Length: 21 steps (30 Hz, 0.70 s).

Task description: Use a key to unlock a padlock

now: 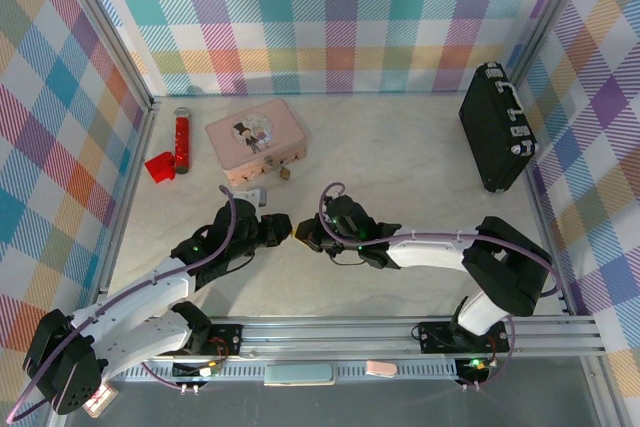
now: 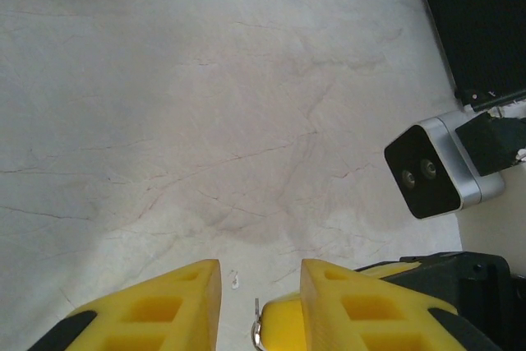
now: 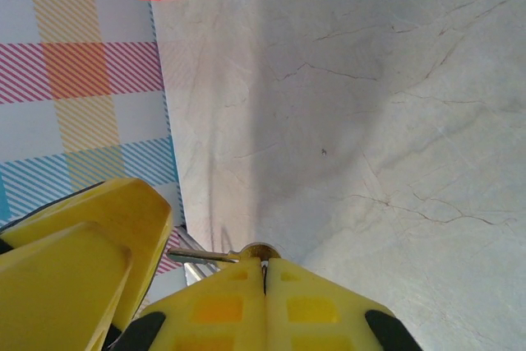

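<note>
right hand (image 3: 265, 267): fingers pressed together on thin silvery-grey metal key (image 3: 197, 256) at lower centre, blade poking left | left hand (image 2: 259, 273): narrow gap, just beside key | tiny brass-coloured padlock (image 1: 285, 173): upper centre-left, by pink rectangular box (image 1: 255, 135), well apart from hands

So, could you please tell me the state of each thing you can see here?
padlock: lying by the pink box, untouched; locked or not, too small to tell.
key: pinched in the right hand, shaft sticking out sideways.
right hand: shut on the key.
left hand: open, fingers apart.
pink box: lid closed.
black case: closed, standing on its edge.
</note>
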Each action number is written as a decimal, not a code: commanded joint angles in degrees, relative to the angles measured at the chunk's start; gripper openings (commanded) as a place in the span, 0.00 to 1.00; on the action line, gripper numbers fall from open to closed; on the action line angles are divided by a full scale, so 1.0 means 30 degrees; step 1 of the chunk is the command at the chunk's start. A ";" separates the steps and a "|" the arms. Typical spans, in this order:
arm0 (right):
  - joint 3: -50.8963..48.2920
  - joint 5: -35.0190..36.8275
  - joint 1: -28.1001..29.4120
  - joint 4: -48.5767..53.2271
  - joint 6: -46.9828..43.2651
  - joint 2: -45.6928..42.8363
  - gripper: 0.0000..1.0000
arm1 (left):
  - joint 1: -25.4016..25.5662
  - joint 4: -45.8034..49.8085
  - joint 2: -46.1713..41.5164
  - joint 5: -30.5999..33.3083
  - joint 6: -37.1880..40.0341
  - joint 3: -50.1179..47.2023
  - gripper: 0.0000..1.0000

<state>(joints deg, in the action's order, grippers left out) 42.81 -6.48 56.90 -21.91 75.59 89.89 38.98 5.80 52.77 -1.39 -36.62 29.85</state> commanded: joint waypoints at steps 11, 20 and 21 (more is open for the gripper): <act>0.1101 0.0901 0.0523 0.0639 -0.0707 -0.0574 0.00 | 0.0204 -0.0204 0.0455 -0.0090 0.0139 0.0401 0.26; 0.1417 0.1055 0.0646 0.0739 -0.0881 -0.0359 0.00 | 0.0219 0.0220 -0.0239 -0.0028 -0.0037 0.0183 0.12; 0.1487 0.1091 0.0650 0.0698 -0.0903 -0.0296 0.00 | 0.0217 0.0234 -0.0385 0.0141 -0.0233 0.0038 0.10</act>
<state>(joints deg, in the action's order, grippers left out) 45.08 -4.01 58.24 -19.79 74.11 89.49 38.98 5.89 53.43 -1.58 -36.71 29.85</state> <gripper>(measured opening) 0.050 0.111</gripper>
